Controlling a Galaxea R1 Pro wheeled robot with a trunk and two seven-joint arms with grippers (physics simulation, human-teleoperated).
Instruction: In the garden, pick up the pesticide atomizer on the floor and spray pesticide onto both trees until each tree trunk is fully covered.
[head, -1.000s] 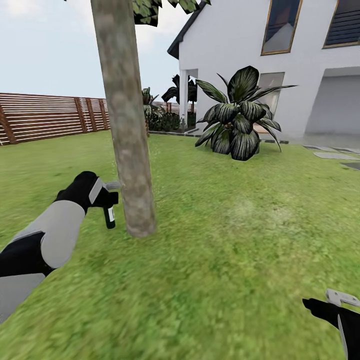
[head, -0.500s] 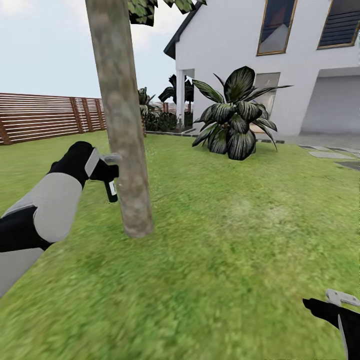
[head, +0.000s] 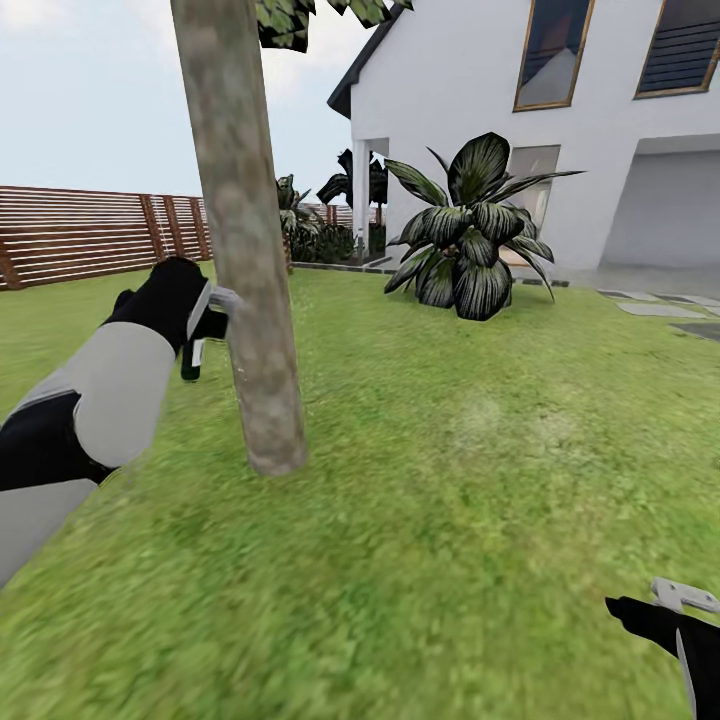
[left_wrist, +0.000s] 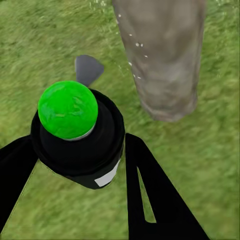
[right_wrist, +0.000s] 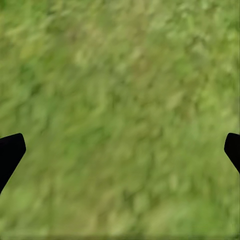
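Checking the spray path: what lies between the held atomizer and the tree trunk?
Nothing solid: in the left wrist view, bare grass separates the atomizer from the trunk.

Tree trunk (head: 245, 250): rough, matt bark, mottled grey-brown, flecked with fine white specks (left_wrist: 134, 45). Grass (head: 450, 520): coarse, mottled green. Sprayer (left_wrist: 80, 145): smooth matt black body, like plastic, with a glossy green cap (left_wrist: 67, 110). Fence (head: 90, 232) at 9 o'clock: brown wooden slats. House wall (head: 450, 80): smooth matt white.
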